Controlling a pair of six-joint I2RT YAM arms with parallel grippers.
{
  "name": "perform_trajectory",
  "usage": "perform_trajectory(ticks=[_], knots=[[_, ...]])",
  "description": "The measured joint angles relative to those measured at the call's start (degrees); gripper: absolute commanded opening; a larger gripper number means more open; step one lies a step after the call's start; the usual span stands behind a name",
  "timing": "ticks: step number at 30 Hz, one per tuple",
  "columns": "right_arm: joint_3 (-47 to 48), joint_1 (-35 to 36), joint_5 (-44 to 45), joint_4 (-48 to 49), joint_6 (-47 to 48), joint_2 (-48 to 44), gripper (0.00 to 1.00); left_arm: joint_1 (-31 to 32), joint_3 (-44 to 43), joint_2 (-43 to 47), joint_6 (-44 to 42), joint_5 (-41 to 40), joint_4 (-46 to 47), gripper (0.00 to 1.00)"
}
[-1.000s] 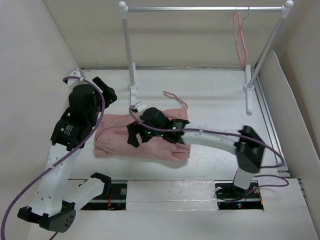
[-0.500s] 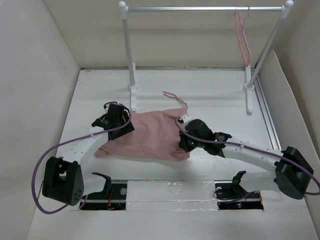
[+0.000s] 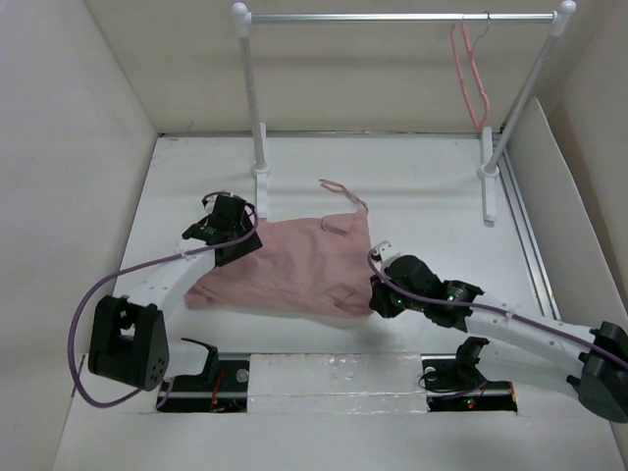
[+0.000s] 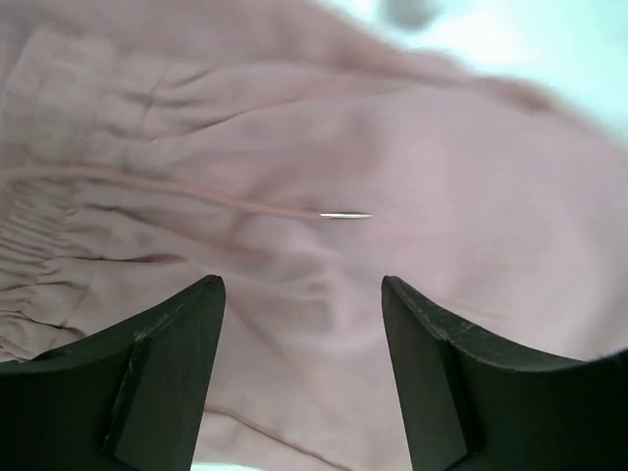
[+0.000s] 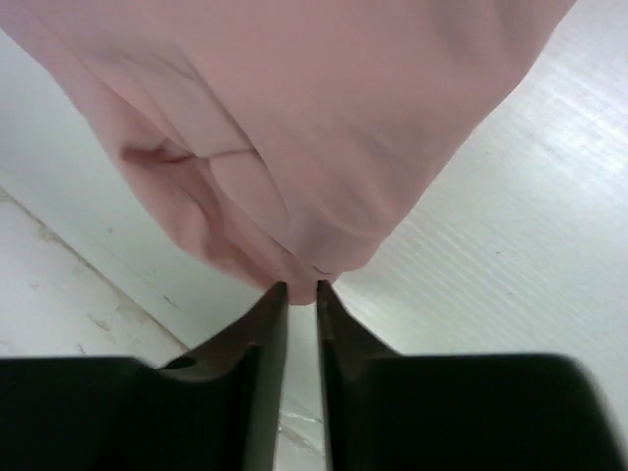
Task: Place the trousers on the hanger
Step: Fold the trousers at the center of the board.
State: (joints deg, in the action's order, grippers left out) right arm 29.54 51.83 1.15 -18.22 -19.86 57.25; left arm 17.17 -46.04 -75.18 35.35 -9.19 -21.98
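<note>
Pink trousers (image 3: 294, 265) flat on bench (image 3: 412, 186); left claw (image 4: 299, 285) spread wide over trousers' left end; right claw (image 5: 302, 289) nearly closed by trousers' near-right corner; hanger (image 3: 469, 74) well beyond trousers, far right, hooked on rail (image 3: 392, 17)

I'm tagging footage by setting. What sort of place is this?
Probably a robotics lab test cell, not a home: plain white panel walls box in a white table, a small garment rail holds one pink hanger, and cabled robot arms are mounted at the near edge.
</note>
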Motion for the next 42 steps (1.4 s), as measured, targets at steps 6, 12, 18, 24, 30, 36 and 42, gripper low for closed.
perform_trajectory(ticks=[6,12,18,24,30,36,42], knots=[[9.4,-5.11,-0.7,0.31,4.59,0.24,0.02,7.15,-12.44,4.55,0.28,0.02,-1.33,0.59],[11.32,-6.67,-2.27,7.48,6.51,14.32,0.0,21.44,-24.65,-4.42,1.36,0.35,-0.37,0.54],[2.21,-5.22,-2.75,12.81,3.32,16.48,0.0,27.1,-28.04,-18.36,2.47,8.7,4.04,0.23],[-1.46,-5.2,-3.06,16.26,1.44,13.86,0.0,26.47,-30.82,-31.17,1.95,12.61,6.75,0.23],[-2.69,-5.2,-3.08,17.38,0.96,12.5,0.03,24.09,-37.05,-41.33,0.63,12.92,7.56,0.23],[-1.57,-5.25,-3.34,14.51,1.27,12.76,0.19,22.1,-40.52,-42.93,-0.55,13.75,7.37,0.22],[11.3,-4.85,-3.96,-0.68,4.44,10.36,0.55,21.68,-46.01,-41.18,-2.4,14.62,5.42,0.24]])
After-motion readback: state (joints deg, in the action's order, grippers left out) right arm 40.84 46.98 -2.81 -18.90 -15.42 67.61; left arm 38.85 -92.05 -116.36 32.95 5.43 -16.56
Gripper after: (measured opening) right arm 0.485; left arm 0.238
